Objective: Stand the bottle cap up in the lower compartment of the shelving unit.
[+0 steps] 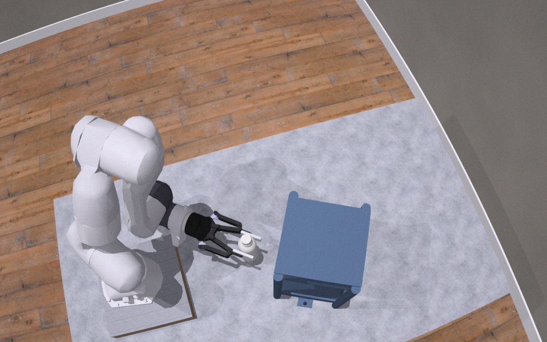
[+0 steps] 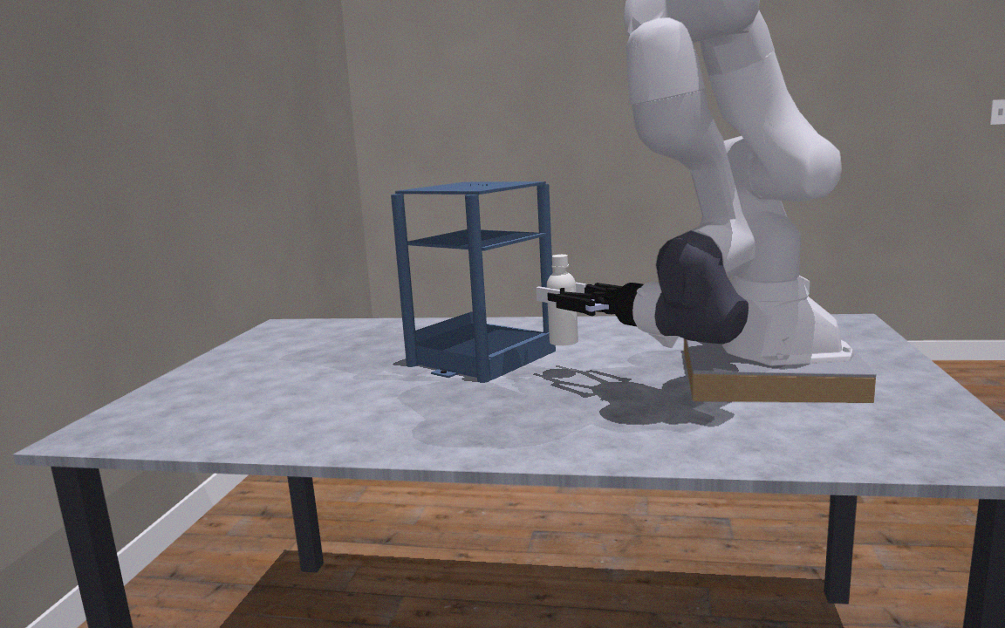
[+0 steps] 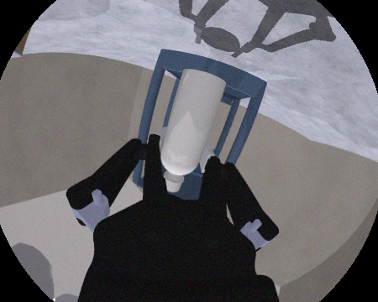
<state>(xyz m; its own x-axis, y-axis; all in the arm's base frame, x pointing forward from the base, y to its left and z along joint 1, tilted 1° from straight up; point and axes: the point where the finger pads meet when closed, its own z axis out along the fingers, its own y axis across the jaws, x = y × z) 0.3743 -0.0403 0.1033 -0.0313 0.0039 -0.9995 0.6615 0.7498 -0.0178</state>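
I have the hand (image 1: 248,244) clamped on the bottle (image 1: 246,243), one pale finger (image 1: 251,234) pad on each side of its body, reaching in level from the arm's side. From the side view the bottle (image 2: 562,300) is upright, cap up, gripped a little above mid-height, and its base looks just clear of the desk (image 2: 490,421), though I cannot be sure of the gap from here. It sits just beside the shelf (image 2: 475,276), outside it, on the side nearest the arm and close to a post; not inside any compartment. From above, the shelf (image 1: 322,244) shows me mostly its top board, with the bottle apart from its near edge. My wrist view looks along the bottle (image 3: 189,123) with the shelf (image 3: 248,112) frame straight behind it, so the bottle lines up with the open frame. The hand's shadow falls on the desk (image 3: 323,79) beyond. The arm's base stands on a wooden plinth (image 2: 779,385) at the desk's far right in the side view.
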